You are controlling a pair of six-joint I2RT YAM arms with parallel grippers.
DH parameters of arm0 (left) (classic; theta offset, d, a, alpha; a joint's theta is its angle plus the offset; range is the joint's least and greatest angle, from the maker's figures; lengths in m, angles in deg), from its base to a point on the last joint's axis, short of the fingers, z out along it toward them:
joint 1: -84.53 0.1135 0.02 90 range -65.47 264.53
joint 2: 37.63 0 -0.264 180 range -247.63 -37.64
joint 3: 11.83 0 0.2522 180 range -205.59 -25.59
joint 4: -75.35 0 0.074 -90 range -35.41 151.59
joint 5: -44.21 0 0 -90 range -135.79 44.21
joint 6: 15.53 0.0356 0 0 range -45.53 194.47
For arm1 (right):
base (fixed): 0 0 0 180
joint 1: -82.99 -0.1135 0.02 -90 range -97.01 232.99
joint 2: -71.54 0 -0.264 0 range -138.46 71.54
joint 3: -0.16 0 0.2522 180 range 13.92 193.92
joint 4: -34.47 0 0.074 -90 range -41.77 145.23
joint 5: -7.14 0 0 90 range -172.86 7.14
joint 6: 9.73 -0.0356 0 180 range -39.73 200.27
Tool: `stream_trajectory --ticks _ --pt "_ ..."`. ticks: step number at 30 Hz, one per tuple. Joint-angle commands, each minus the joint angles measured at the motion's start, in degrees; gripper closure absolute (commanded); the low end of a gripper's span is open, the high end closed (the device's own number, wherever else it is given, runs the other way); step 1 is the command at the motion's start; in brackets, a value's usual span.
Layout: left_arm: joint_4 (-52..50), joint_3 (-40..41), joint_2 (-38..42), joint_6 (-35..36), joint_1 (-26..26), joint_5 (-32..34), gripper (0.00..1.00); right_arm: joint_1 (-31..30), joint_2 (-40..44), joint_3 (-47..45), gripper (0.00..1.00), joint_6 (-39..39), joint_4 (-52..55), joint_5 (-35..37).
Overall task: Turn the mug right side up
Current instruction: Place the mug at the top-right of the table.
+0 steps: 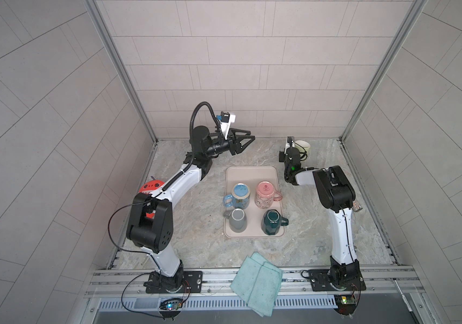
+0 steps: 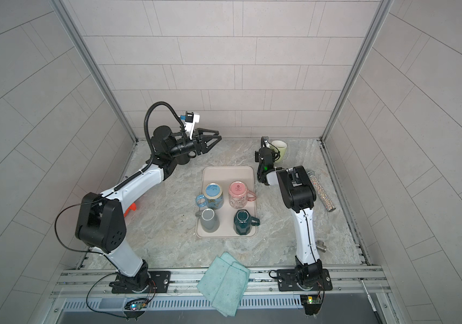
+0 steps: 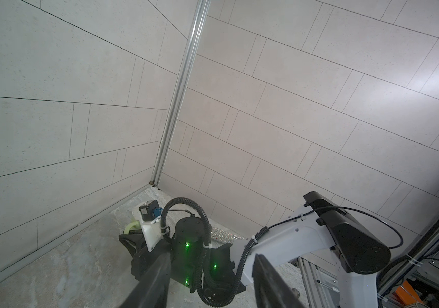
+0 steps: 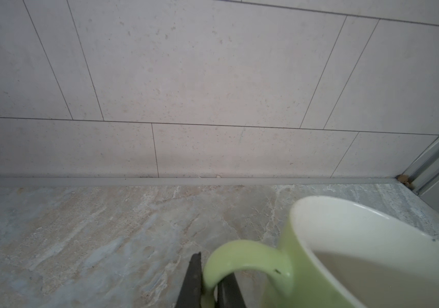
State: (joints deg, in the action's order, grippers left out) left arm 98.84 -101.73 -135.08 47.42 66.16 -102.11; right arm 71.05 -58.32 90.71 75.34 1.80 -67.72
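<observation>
Green mug [image 1: 305, 146] upper right in top view, by back wall, mouth up, axis near upright. Right gripper [image 4: 210, 289] clamped on its handle, body just beyond. Left gripper [image 1: 250, 135] half-open, empty, well apart.

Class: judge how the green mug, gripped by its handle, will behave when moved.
Probably rigid and breakable: the green mug looks like glazed ceramic. Pinched only at its handle by the right gripper, the body sits off-centre, so it may swivel.
</observation>
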Motion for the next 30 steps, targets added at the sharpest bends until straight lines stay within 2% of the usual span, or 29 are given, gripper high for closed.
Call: stream_trajectory --ticks 1,11,30 --pt "3.26 0.45 -0.72 0.15 0.35 -0.40 0.46 -0.02 0.22 0.67 1.00 0.98 -4.18 -0.09" --pt "3.95 0.73 -0.37 -0.09 0.35 -0.51 0.45 -0.10 0.67 0.58 1.00 0.62 -3.15 -0.90" --pt "4.38 1.44 0.86 0.52 0.32 -0.57 0.44 -1.24 2.25 -2.79 0.79 1.90 -5.45 1.67"
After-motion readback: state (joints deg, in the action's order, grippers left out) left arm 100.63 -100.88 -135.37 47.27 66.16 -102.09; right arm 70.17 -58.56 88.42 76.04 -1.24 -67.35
